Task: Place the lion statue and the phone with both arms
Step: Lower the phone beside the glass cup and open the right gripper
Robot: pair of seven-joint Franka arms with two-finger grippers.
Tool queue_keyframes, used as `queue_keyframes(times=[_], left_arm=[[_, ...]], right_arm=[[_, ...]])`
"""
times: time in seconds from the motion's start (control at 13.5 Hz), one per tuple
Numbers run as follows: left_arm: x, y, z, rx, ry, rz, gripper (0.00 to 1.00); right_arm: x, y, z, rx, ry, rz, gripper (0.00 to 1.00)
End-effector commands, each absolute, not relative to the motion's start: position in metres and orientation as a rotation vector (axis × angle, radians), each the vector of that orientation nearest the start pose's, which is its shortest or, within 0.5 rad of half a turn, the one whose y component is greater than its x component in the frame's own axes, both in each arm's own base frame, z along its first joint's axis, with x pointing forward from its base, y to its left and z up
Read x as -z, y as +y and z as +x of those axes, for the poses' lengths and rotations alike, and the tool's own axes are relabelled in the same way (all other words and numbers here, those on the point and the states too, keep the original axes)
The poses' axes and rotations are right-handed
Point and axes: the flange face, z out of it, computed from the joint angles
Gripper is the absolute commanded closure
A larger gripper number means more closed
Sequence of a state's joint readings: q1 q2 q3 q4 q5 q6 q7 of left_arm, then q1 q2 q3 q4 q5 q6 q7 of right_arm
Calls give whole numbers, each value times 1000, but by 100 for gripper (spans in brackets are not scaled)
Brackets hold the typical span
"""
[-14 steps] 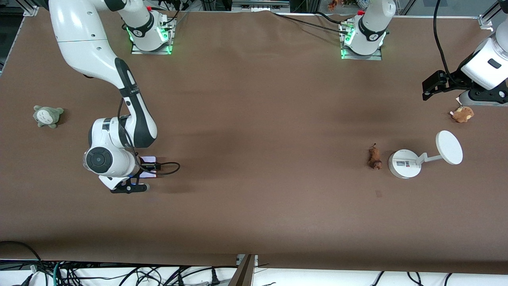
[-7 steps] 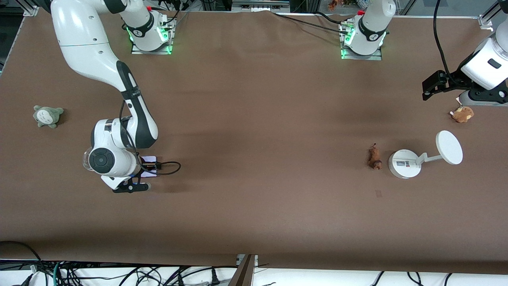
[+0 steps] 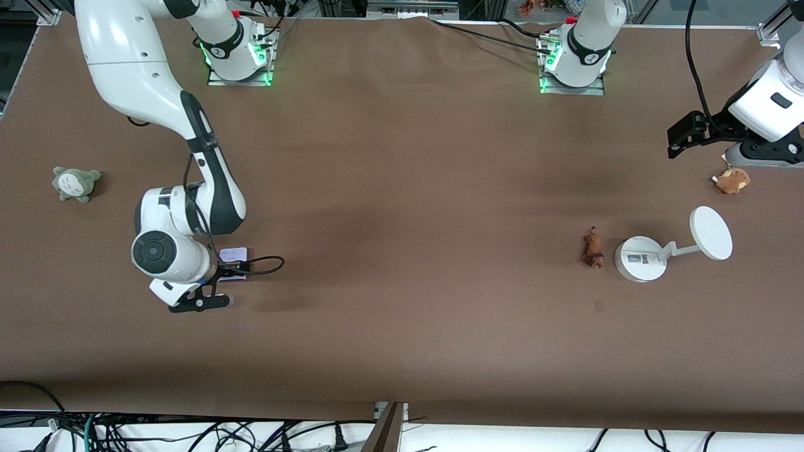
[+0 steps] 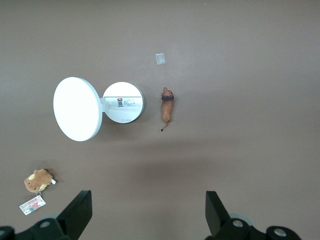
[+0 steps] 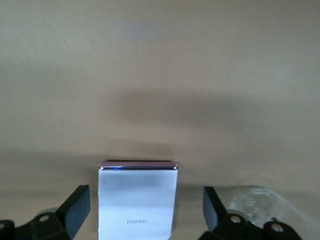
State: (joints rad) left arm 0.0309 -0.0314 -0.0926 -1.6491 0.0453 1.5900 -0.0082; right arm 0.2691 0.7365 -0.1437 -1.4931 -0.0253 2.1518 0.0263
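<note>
The phone [image 3: 233, 255], a pale lavender rectangle, lies flat on the brown table toward the right arm's end. My right gripper [image 5: 145, 210] is open just above it. In the right wrist view the phone [image 5: 137, 200] sits between the two fingers with a gap on each side. The lion statue [image 3: 592, 249], a tiny reddish-brown figurine, lies on the table beside the white stand; it also shows in the left wrist view [image 4: 166, 106]. My left gripper [image 4: 147, 215] waits open and empty, high over the left arm's end of the table.
A white stand [image 3: 641, 258] with a round disc [image 3: 711, 232] is next to the lion statue. A tan plush toy [image 3: 732, 180] with a tag lies under the left arm. A grey-green plush [image 3: 75, 183] is at the right arm's end.
My right gripper has opened and let go of the phone, which now rests on the table. The right hand has shifted slightly. The left arm has not moved.
</note>
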Motion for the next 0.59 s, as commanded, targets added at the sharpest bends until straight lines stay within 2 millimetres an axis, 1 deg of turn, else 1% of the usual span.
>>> queue_keyframes(times=[0.0, 0.15, 0.3, 0.37, 0.44, 0.52], left_arm=[[-611, -35, 542, -39, 108, -3108, 0], [-611, -39, 541, -44, 117, -3107, 0], [-610, -38, 544, -37, 118, -3108, 0], [-612, -38, 545, -32, 118, -3108, 0], [-611, -34, 545, -37, 108, -3109, 0], [-611, -32, 545, -37, 111, -3109, 0]], right_arm=[[-283, 109, 708, -67, -277, -3255, 0], [-325, 109, 713, -26, -266, -3251, 0], [-362, 101, 712, 8, -237, -3248, 0], [-379, 94, 710, 20, -213, -3247, 0], [-395, 82, 709, 31, -182, -3255, 0], [-417, 73, 708, 66, -154, -3256, 0]])
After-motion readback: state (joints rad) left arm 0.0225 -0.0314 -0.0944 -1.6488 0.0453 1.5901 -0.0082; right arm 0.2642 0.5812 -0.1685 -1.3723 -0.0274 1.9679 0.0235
